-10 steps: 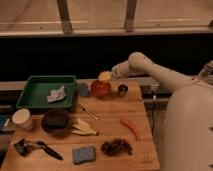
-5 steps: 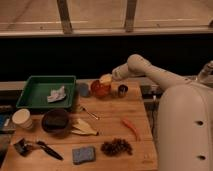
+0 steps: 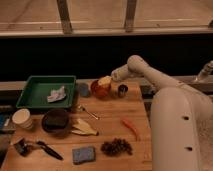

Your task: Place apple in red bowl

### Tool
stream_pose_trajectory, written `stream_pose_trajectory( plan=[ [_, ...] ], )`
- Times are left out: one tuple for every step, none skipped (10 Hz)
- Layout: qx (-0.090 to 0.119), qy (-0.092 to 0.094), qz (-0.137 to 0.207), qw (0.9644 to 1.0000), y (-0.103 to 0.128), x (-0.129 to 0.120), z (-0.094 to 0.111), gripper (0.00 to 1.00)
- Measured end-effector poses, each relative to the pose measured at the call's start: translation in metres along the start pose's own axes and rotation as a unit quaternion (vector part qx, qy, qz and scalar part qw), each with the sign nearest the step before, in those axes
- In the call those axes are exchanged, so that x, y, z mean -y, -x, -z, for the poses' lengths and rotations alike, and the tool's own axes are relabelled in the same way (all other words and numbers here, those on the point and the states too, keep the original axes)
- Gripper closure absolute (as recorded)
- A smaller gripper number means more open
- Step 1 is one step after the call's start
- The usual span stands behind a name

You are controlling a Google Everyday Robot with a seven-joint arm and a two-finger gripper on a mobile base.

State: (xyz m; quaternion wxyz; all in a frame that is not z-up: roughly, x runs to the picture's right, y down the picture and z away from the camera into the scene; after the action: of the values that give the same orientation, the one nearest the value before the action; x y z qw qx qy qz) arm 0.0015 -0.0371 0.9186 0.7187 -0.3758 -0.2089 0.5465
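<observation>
The apple (image 3: 104, 80), small and yellow-orange with a paler top, sits at the top of the red bowl (image 3: 99, 90), at the back middle of the wooden table. My gripper (image 3: 110, 78) reaches in from the right on the white arm and meets the apple's right side, shut on it. The apple hides part of the bowl's inside. Whether the apple rests on the bowl or hangs just above it does not show.
A blue-grey cup (image 3: 83, 89) stands left of the bowl and a small dark can (image 3: 122, 89) right of it. A green tray (image 3: 30, 97) holds a white cloth. Nearer are a dark brown bowl (image 3: 55, 120), banana-like pieces (image 3: 84, 129), a spoon (image 3: 89, 112), an orange carrot-like thing (image 3: 130, 127) and a blue sponge (image 3: 83, 154).
The gripper and the apple have come down slightly onto the red bowl. Nothing else on the table has moved.
</observation>
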Motion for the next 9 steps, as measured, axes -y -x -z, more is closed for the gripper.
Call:
stream_pose_trajectory(
  plan=[
    [-0.002,0.011,0.003,0.9999,0.0010,-0.0029,-0.0026,0.96],
    [-0.002,0.012,0.003,0.9999,0.0019,-0.0035,-0.0027,0.99],
    [-0.002,0.012,0.003,0.9999,0.0014,-0.0033,-0.0033,0.99],
    [-0.001,0.011,0.002,0.9999,0.0015,-0.0023,-0.0015,0.93],
    [-0.002,0.011,0.002,0.9999,0.0009,-0.0020,-0.0019,0.85],
    [-0.001,0.011,0.003,0.9999,0.0016,-0.0024,-0.0019,0.75],
    [-0.002,0.012,0.003,0.9999,0.0017,-0.0033,-0.0031,0.65],
    [-0.002,0.012,0.003,0.9999,0.0018,-0.0035,-0.0034,0.53],
    [-0.002,0.012,0.003,0.9999,0.0021,-0.0035,-0.0030,0.44]
  ],
)
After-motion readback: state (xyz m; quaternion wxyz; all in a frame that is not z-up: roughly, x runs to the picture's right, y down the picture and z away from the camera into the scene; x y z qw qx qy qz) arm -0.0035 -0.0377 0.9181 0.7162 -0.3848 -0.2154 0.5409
